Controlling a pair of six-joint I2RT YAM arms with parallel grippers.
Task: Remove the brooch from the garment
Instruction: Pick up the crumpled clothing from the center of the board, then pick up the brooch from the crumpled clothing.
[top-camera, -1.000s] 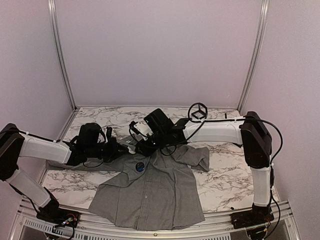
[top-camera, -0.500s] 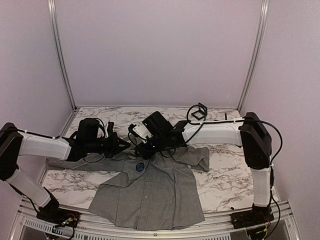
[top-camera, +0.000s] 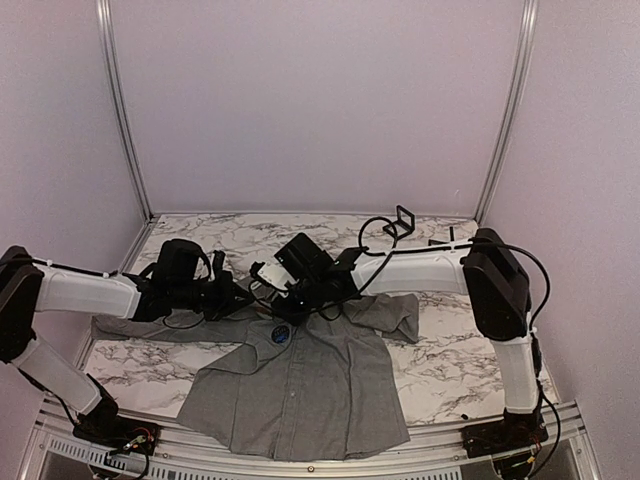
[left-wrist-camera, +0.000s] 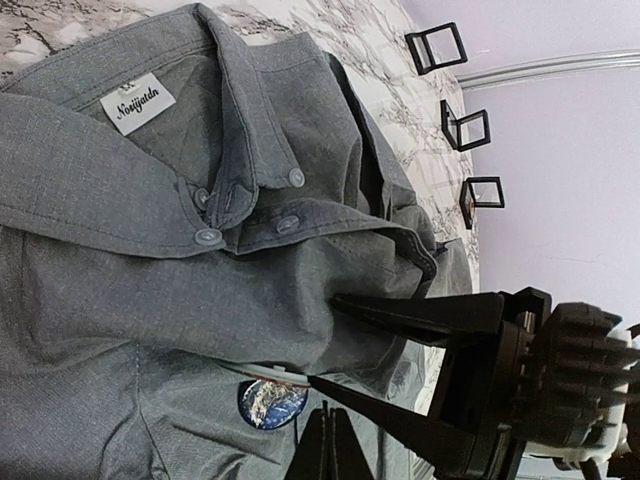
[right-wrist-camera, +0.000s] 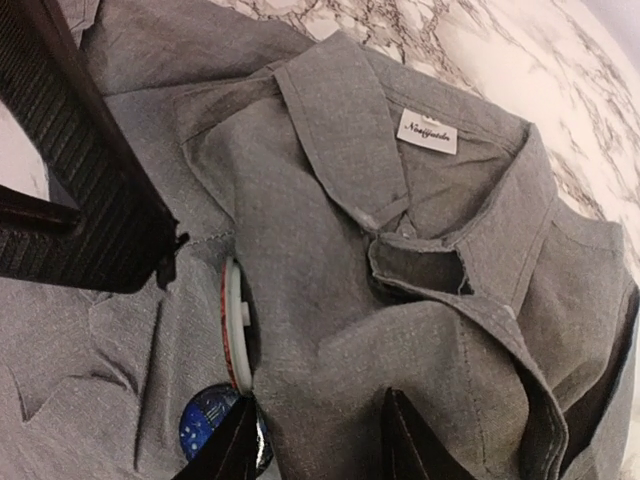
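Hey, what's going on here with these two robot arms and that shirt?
Two robot arms are working over a grey shirt spread on a marble table. The right end effector is open and low over the chest, with one finger right beside the round blue brooch. The brooch is still on the cloth and not yet gripped. The left end effector sits close by over the shirt; whether it grips anything cannot be made out.

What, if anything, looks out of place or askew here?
The shirt lies rumpled: its collar is twisted open, and one sleeve is bunched while the other stretches flat. Beside the blue brooch, a white, red-rimmed disc shows edge-on in a fold of cloth. Nothing looks torn or spilled.
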